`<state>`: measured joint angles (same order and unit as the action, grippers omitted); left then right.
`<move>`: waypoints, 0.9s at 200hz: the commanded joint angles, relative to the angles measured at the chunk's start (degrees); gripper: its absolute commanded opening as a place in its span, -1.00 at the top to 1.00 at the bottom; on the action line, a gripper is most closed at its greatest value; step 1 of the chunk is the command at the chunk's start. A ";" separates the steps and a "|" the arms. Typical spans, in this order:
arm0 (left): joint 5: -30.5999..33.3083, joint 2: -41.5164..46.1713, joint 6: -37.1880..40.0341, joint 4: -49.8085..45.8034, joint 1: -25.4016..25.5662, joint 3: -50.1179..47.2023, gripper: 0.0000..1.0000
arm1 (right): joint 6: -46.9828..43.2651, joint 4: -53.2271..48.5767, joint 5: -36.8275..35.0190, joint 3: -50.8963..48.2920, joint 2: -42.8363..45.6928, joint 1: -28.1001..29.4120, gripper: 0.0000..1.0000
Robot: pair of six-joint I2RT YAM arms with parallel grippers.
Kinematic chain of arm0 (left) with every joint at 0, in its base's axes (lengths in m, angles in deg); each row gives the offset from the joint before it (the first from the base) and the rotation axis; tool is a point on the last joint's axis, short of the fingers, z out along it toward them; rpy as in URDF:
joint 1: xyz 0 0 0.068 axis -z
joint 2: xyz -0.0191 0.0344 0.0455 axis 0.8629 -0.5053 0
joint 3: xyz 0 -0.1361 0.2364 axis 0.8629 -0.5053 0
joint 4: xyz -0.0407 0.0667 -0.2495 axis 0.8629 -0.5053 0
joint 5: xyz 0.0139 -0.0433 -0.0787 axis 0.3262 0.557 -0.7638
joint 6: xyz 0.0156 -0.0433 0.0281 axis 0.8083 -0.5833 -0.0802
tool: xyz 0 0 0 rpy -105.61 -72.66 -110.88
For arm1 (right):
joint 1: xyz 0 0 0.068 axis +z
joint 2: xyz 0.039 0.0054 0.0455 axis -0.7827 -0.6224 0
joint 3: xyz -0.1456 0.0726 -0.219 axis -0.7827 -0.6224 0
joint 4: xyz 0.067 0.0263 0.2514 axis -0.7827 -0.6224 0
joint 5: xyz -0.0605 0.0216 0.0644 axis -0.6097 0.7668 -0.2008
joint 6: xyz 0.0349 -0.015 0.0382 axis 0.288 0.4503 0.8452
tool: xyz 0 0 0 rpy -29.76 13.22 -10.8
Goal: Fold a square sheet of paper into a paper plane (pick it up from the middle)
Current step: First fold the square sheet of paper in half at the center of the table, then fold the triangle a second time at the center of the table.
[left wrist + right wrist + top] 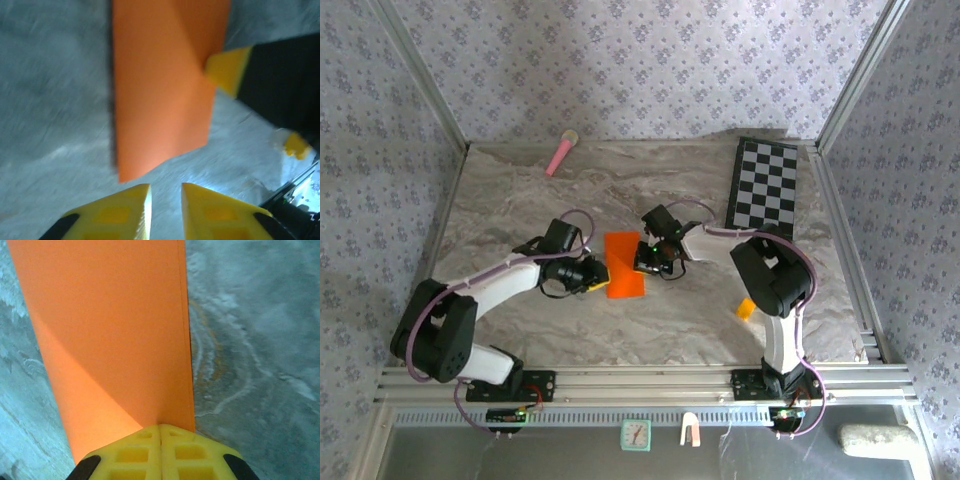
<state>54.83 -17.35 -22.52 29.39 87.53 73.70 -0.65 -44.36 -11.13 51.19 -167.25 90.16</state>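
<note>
Overhead view: orange sheet of paper (625, 265), a narrow rectangle, lies flat at the frame's centre on the marbled table (520, 190), with the left gripper (592, 277) just beside its left edge and the right gripper (643, 260) at its right edge. Left wrist view: paper at upper centre; own jaws at the bottom slightly spread, holding nothing. Right wrist view: jaws pressed together, pressing down on the paper near its doubled edge at bottom centre. Paper looks light, thin, floppy and easily creased; a mid-edge hold seems safer than a corner

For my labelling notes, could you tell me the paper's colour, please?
The paper is bright orange, shown best in the right wrist view.
</note>
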 commanded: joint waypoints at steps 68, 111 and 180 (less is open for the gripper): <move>0.04 -11.76 -11.24 17.01 0.50 7.73 0.34 | 3.38 1.30 -1.84 -4.07 9.06 -1.89 0.55; -1.95 -17.37 -12.03 19.75 0.46 10.05 0.34 | 3.21 3.88 -2.65 -13.15 16.49 -3.30 0.28; 1.13 -22.16 -12.34 18.79 0.30 10.89 0.35 | 6.63 11.99 2.89 -19.94 18.02 -3.69 0.12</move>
<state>54.52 -38.53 -34.50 47.95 87.57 83.47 3.79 -36.66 -11.48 32.46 -149.96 86.36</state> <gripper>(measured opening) 0.326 0.435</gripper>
